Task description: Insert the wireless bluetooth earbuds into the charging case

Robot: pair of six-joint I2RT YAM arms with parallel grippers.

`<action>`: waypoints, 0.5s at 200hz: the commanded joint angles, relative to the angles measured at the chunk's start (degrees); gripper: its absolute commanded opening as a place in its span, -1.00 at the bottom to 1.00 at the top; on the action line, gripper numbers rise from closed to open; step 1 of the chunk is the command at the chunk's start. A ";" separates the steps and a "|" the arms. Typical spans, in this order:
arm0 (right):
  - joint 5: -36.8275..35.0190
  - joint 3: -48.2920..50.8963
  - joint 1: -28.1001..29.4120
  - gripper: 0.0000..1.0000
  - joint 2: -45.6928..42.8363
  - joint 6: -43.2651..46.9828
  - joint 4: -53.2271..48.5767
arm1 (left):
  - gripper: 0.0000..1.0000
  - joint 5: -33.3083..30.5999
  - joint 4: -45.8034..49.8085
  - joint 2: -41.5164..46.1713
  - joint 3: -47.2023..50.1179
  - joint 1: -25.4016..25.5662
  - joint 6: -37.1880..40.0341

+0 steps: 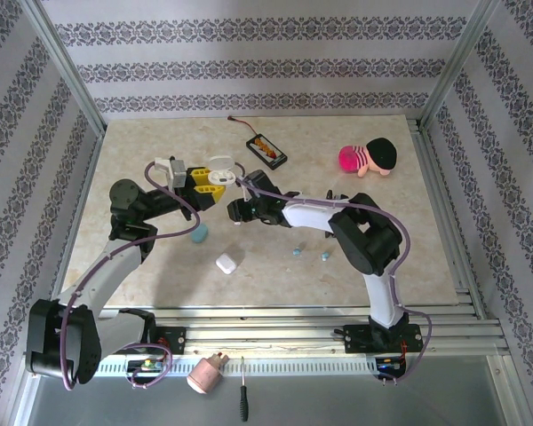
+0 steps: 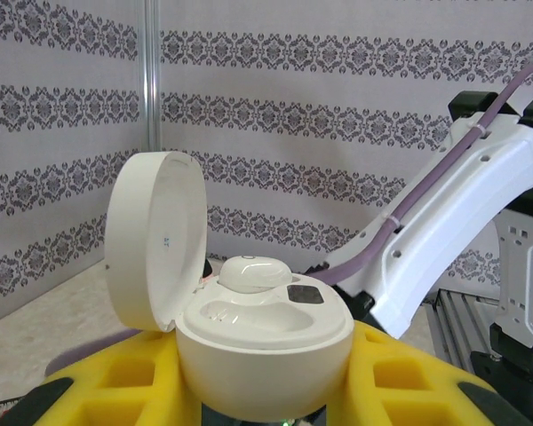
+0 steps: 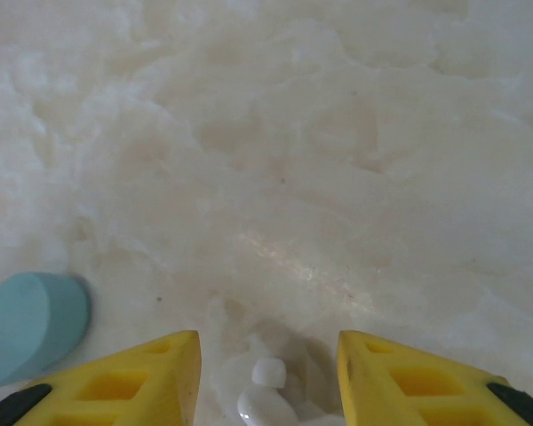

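Note:
My left gripper [image 2: 263, 377] is shut on an open white charging case [image 2: 265, 351], its yellow fingers [image 2: 115, 377] on both sides, held above the table. The lid [image 2: 151, 240] stands up on the left. One white earbud [image 2: 253, 272] sits in the far slot; the near slot [image 2: 249, 315] is bare. In the top view that case [image 1: 217, 168] is at the table's middle left. My right gripper [image 3: 266, 351] is open, low over the table, with a white earbud [image 3: 271, 390] lying between its fingers, untouched. Two light-blue earbuds [image 1: 297, 252] [image 1: 325, 256] lie to the right.
A light-blue case [image 1: 199, 233] [image 3: 27, 324] lies left of the right gripper and a shut white case [image 1: 227, 263] nearer the front. A black device [image 1: 266, 151] and a doll [image 1: 369, 158] are at the back. The right arm [image 2: 462, 231] passes close to the held case.

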State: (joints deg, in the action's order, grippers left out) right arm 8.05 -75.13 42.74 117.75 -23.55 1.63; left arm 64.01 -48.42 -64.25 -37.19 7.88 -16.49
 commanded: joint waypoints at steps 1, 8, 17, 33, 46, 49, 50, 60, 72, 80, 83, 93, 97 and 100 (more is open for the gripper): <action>-5.72 -1.95 2.21 -0.11 1.62 4.43 -2.31 | -0.44 -0.03 -1.42 1.76 -2.15 0.78 0.84; -6.36 -2.03 2.52 -0.11 1.89 4.90 -2.71 | -0.44 -0.27 -1.20 2.00 -2.11 0.74 1.01; -6.86 -2.17 2.67 -0.12 2.33 5.06 -3.09 | -0.45 -0.73 -0.98 2.27 -2.04 0.75 1.29; -6.99 -2.43 2.84 -0.13 2.63 5.33 -3.55 | -0.46 -1.40 -0.83 2.87 -1.87 0.74 1.31; -7.54 -2.97 2.97 -0.14 2.96 5.75 -4.30 | -0.46 -2.20 -0.64 3.55 -1.50 0.76 1.37; -7.61 -3.13 3.04 -0.14 3.07 5.83 -4.51 | -0.46 -2.36 -0.69 3.71 -1.46 0.75 1.38; -7.65 -3.20 3.09 -0.14 3.13 5.86 -4.56 | -0.46 -2.42 -0.65 3.74 -1.47 0.78 1.42; -7.08 -3.48 3.04 -0.14 3.55 6.29 -4.71 | -0.46 -3.17 -0.62 4.23 -1.08 0.76 1.56; -6.76 -3.92 3.13 -0.14 4.14 6.76 -5.00 | -0.47 -4.20 -0.30 4.47 -0.98 0.74 1.50; -6.74 -4.21 3.13 -0.14 4.56 6.97 -5.42 | -0.48 -3.99 0.03 4.72 -1.14 0.81 1.69; -6.74 -4.31 3.15 -0.14 4.66 7.10 -5.49 | -0.47 -3.82 0.21 4.73 -1.27 0.79 1.76; -6.74 -4.48 3.19 -0.15 4.85 7.44 -5.89 | -0.47 -3.80 0.92 4.90 -1.51 0.79 1.81; -6.78 -4.49 3.14 -0.16 4.85 7.61 -6.00 | -0.47 -3.78 1.27 5.01 -1.65 0.78 1.86; -6.75 -4.50 3.16 -0.16 4.85 7.70 -6.07 | -0.47 -3.79 1.51 5.09 -1.70 0.79 1.94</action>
State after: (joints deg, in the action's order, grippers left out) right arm 2.37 -77.93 45.63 121.27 -17.93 -2.52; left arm 60.95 -48.25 -60.51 -37.43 7.90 -15.62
